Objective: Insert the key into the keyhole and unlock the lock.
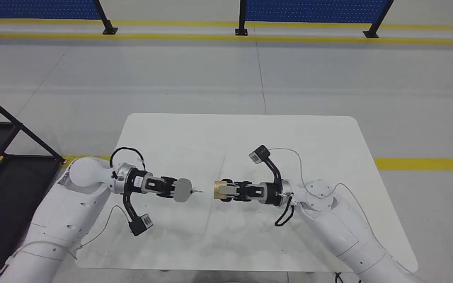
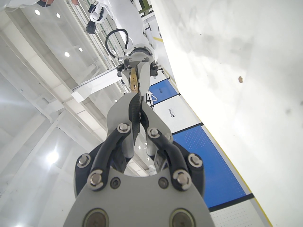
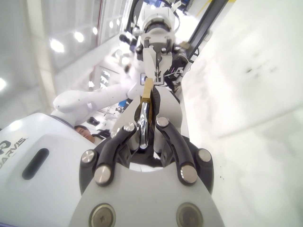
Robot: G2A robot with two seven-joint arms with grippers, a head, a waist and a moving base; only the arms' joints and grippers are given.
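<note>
The left tool is pressed together on the key. It holds the key level above the counter with the thin blade pointing toward 3 o'clock. The right tool is clamped on the brass lock. Its fingers grip the sides of the lock's body, and the silver shackle lies back between them toward the wrist.

In the top view the lock hangs over the near middle of the counter, at 3 o'clock from the key, with its bottom face turned toward 9 o'clock. The left wrist view shows the keyhole on that face, uncovered. The key's tip is just beside the lock, in line with it and not inserted. A small brown speck lies on the counter.
</note>
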